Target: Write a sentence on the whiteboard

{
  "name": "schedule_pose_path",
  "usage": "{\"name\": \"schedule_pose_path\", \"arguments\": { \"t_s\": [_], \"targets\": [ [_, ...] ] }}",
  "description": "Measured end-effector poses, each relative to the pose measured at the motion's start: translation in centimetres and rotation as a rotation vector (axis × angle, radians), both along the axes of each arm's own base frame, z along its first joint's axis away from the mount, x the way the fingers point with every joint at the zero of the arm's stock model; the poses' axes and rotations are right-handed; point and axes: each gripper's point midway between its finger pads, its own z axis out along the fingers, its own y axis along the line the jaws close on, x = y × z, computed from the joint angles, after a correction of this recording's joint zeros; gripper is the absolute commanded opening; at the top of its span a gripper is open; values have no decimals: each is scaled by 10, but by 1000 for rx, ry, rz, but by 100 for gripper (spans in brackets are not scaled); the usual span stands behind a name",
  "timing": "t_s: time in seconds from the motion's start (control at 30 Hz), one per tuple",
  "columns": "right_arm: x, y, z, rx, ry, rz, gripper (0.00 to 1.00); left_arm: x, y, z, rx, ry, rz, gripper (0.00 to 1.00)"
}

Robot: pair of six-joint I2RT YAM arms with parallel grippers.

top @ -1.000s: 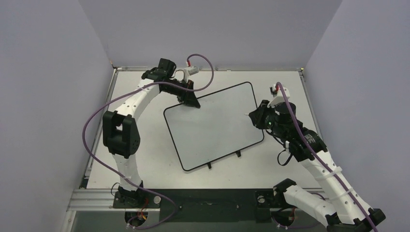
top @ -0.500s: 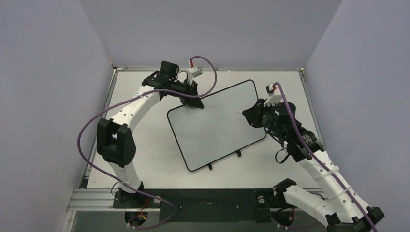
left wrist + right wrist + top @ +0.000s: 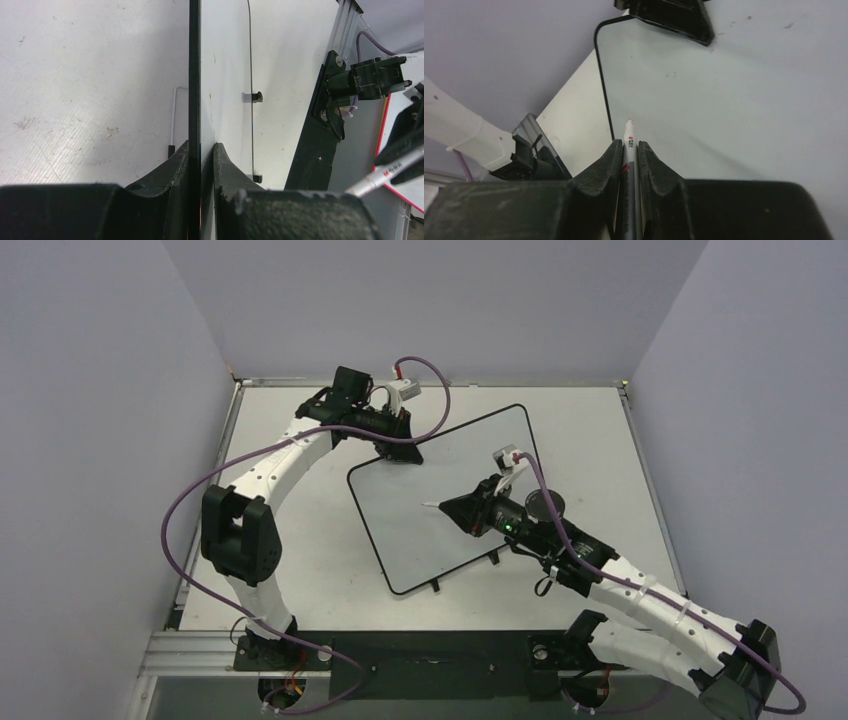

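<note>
The whiteboard [image 3: 450,475] is held up at a tilt, and its white face is blank; no red sentence shows. My left gripper [image 3: 398,452] is shut on the board's far left corner, with the black frame edge between its fingers [image 3: 201,147]. My right gripper [image 3: 462,510] is over the board's middle, shut on a white marker [image 3: 437,507] that points left. In the right wrist view the marker [image 3: 628,131] sticks out past the fingertips [image 3: 629,144] over the board [image 3: 734,90]. I cannot tell whether the tip touches the board.
The board's two small black feet [image 3: 493,558] sit on its near edge. The pale grey tabletop [image 3: 300,540] is walled on three sides. A purple cable [image 3: 430,400] loops above the left wrist. A metal rail [image 3: 400,650] runs along the near edge.
My right arm has swung left with the marker, from the board's right edge to over its middle. The left gripper turned the board slightly earlier, then held still.
</note>
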Motion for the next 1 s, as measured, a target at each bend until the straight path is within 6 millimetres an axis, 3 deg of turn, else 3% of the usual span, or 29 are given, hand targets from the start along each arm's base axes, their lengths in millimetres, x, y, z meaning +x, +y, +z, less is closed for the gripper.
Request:
{"name": "schedule_pose_path", "arguments": {
  "t_s": [0.13,0.33,0.7,1.0],
  "targets": [
    [-4,26,8,68,-31,40,0,0,0,-1,1,-3,1,0],
    [-4,49,0,80,-23,46,0,-2,3,-2,1,-19,13,0],
    [-5,62,18,125,-125,49,0,-4,4,0,0,-37,20,0],
    [3,71,-4,69,-124,52,0,-3,4,0,3,-39,24,0]
  ]
}}
